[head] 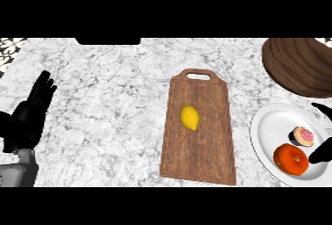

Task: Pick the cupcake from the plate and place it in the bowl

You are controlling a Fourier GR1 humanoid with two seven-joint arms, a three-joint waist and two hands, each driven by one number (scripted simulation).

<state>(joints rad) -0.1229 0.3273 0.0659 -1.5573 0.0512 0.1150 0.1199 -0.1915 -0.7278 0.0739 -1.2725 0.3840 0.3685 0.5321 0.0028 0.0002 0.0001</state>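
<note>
I read this as the reach-and-grasp step: nothing is lifted yet. The white marble counter with grey veins fills my view. At its far right corner sits the dark brown ribbed wooden bowl, partly cut off by the frame. Just nearer than it lies the round white plate.

My right hand shows only as two black parts at the right edge. They stand apart over the plate's right side, so I judge the fingers spread and closed on nothing. The small cupcake with pink top and dark wrapper sits on the plate between them. A round orange fruit sits just beside it on the near side.

The next move calls for closing round the cupcake alone without nudging the orange. After that comes a short lift and a carry away from me to the bowl.

Mid-counter lies a long brown wooden cutting board with a handle slot, well apart from the plate's contents. My left hand rests at the left edge, fingers straight and up. A small yellow lemon sits on the board. Of the room I see only a patterned strip at the far corners.
</note>
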